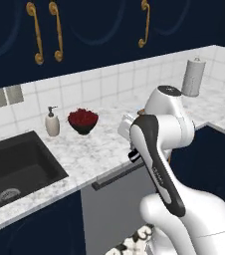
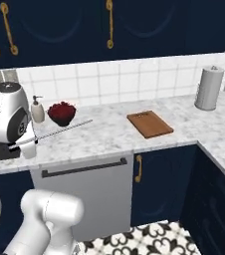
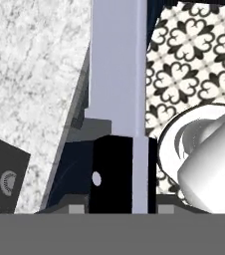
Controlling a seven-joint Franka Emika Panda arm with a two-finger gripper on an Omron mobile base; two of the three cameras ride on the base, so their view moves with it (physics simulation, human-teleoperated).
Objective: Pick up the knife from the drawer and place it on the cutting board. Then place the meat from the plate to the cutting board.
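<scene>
- The sink (image 1: 20, 169) lies farthest left of the cutting board (image 2: 150, 124), at the far end of the same marble counter (image 2: 104, 132).
- The gripper (image 2: 29, 143) hangs over the counter's front edge, well to the left of the cutting board. It is closed on the black handle of the knife (image 2: 64, 128).
- In the hand view the knife (image 3: 115, 99) runs straight up from between the fingers. The handle is clamped low and the blade is free.
- The soap dispenser (image 2: 37, 109) and a dark bowl of red fruit (image 2: 61, 113) stand by the wall, left of the board and behind the blade.
- The blade lies nearly level above the counter and its tip points right, towards the board but well short of it.
- The board is bare and lies flat near the counter's front edge, with open marble between it and the knife tip.
- The paper towel roll (image 2: 208, 88) stands upright to the right of the board, near the corner.
- Judged step: the knife is picked up and in carriage, so the first placement is half done and the meat has not been started.
- Next move calls for a sweep to the right until the knife is over the board. The arm should then lower it flat before the fingers part, keeping the tip clear of the bowl.
</scene>
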